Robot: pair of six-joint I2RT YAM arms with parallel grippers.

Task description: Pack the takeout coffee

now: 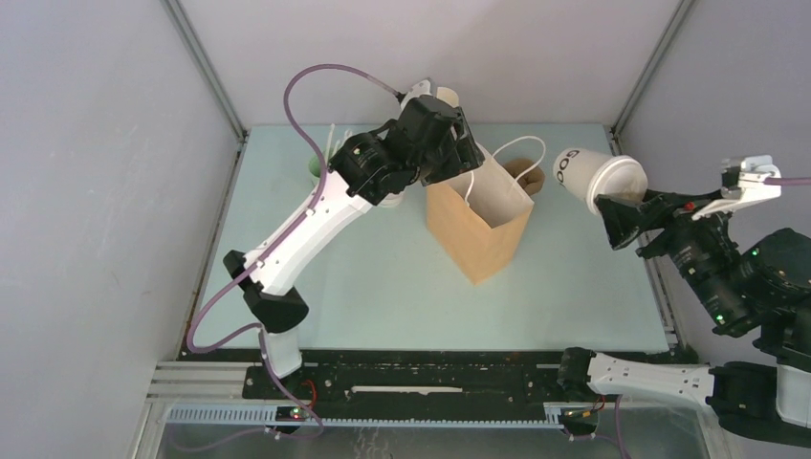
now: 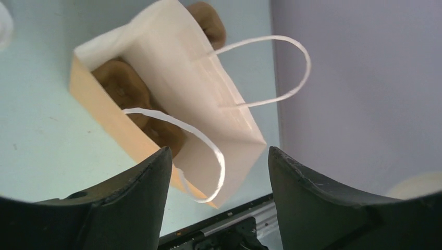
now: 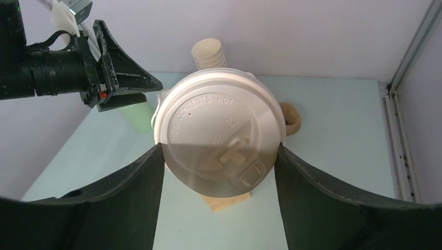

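The takeout coffee (image 1: 585,173), a white paper cup with dark lettering and a white lid (image 3: 219,130), hangs tilted in the air to the right of the table. My right gripper (image 1: 614,212) is shut on it, and both fingers press the lid's rim in the right wrist view. A brown paper bag (image 1: 478,225) stands open in the middle of the table, with brown moulded pieces (image 2: 122,88) inside. My left gripper (image 1: 467,153) hovers over the bag's back left corner. It (image 2: 219,156) is open, a white handle loop (image 2: 208,151) showing between its fingers, nothing clamped.
A stack of lidless white cups (image 3: 209,52) stands at the back wall. A mint-green cup (image 1: 318,168) with straws is at the back left, under the left arm. A brown moulded piece (image 1: 529,175) lies behind the bag. A metal rail (image 3: 398,146) edges the table's right side.
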